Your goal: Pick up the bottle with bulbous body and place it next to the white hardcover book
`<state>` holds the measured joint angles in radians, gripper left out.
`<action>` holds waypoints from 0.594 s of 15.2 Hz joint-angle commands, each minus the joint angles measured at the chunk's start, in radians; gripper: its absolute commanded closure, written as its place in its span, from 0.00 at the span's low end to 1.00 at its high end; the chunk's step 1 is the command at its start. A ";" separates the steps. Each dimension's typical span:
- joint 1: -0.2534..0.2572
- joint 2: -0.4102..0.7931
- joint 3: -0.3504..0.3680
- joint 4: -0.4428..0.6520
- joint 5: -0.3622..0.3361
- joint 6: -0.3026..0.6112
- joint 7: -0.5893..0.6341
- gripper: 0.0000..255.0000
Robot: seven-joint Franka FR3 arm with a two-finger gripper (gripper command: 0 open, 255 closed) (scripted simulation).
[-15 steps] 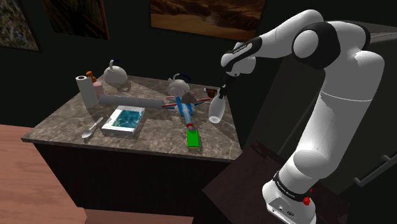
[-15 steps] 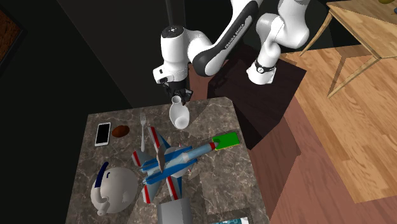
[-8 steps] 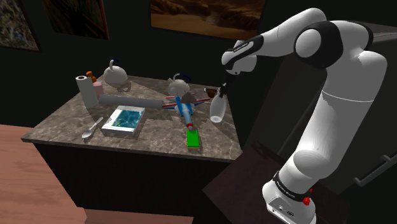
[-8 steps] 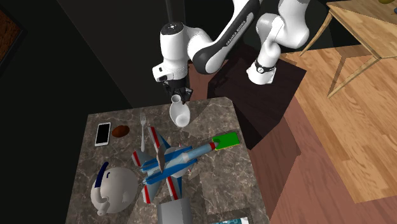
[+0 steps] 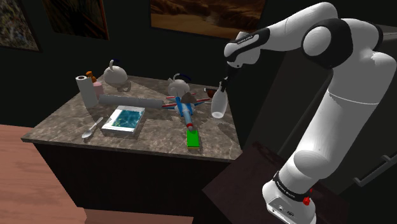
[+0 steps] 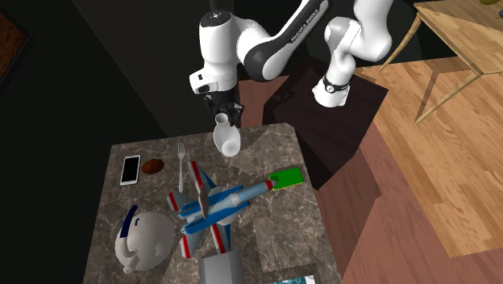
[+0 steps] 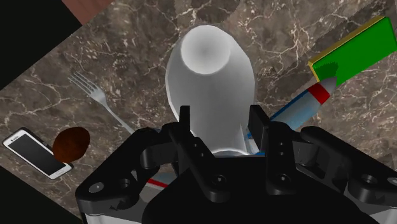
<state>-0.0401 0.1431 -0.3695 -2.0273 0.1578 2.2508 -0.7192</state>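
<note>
A white bottle with a bulbous body (image 5: 217, 106) (image 6: 228, 142) hangs above the right end of the marble counter (image 5: 64, 120). My black gripper (image 5: 222, 85) (image 6: 226, 119) is shut on its narrow neck from above, and the bottle is off the surface. In the wrist view the fingers clasp the neck at the gripper (image 7: 221, 122), with the bottle's body (image 7: 210, 76) beyond. The white book with a blue-green cover (image 5: 125, 119) lies flat towards the shoulder view's left.
A blue, red and white toy plane (image 5: 182, 105) (image 6: 213, 206) and a green block (image 5: 192, 137) (image 6: 287, 177) lie below the bottle. Teapots (image 5: 116, 75), a paper roll (image 5: 86, 90), a grey cylinder (image 5: 130, 102), a spoon (image 5: 92, 128), a fork (image 7: 102, 103) and a phone (image 7: 35, 153) crowd the counter.
The arm has risen a little, carrying the bottle higher above the counter. The grip on the neck is unchanged.
</note>
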 commanded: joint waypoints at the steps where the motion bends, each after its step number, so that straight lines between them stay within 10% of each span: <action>1: 0.000 -0.012 -0.002 0.015 -0.008 -0.025 0.005 1.00; 9: 0.003 -0.054 -0.006 0.076 -0.035 -0.124 0.029 1.00</action>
<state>-0.0380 0.0942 -0.3756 -1.9593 0.1260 2.1388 -0.6950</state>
